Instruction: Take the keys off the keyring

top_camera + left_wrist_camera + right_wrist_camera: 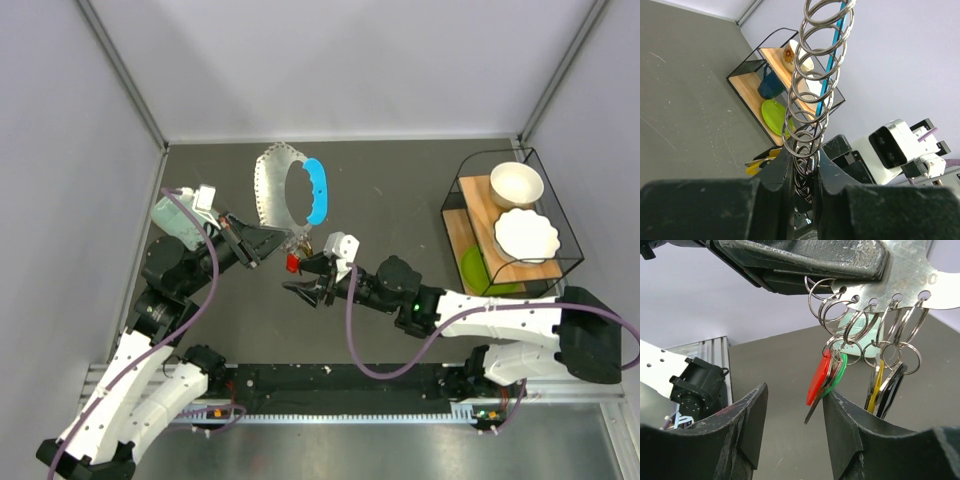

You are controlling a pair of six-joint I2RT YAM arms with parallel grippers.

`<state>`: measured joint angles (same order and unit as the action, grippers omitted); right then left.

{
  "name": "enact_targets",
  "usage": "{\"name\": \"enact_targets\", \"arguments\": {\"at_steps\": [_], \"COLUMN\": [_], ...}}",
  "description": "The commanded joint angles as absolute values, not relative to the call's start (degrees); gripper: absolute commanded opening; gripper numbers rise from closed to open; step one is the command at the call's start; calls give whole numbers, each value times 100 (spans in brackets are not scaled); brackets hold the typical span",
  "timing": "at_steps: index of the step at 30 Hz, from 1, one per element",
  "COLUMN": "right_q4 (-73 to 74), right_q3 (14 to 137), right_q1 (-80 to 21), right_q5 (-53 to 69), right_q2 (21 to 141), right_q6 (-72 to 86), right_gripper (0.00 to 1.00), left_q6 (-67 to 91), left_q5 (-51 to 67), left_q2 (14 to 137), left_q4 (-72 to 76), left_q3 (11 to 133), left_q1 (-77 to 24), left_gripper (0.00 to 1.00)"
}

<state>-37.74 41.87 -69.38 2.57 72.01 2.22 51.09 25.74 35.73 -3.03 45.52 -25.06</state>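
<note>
Two keys (822, 380) — red, green — between the fingers (752, 420) of the right end effector (797, 392)

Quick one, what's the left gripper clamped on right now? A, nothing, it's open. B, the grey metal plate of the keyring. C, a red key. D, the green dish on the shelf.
B: the left gripper is shut on the grey plate of the keyring, while the keys hang free below that plate, untouched by it.
</note>
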Motion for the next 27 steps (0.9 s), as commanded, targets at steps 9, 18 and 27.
{"name": "enact_targets", "arguments": {"at_steps": [9, 18, 27], "right_q4": [-4411, -4526, -4843], "right_q3": [4157, 4131, 3999], "right_q1": [-7040, -7102, -7172], "right_q5": [378, 123, -228], "right_q2": [7479, 7585, 7699], "right_q6": [712, 773, 1151], "right_gripper": [47, 46, 44], "left_q6": [5089, 5159, 5247], "left_q5": [2479, 2443, 2382], "left_q2": [3577, 3630, 3586], "left_q4": [281, 360, 387], "left_q3": [4807, 4825, 4843], "left_q1": [-2522, -2522, -2522], "left_gripper": [0, 0, 0]}}
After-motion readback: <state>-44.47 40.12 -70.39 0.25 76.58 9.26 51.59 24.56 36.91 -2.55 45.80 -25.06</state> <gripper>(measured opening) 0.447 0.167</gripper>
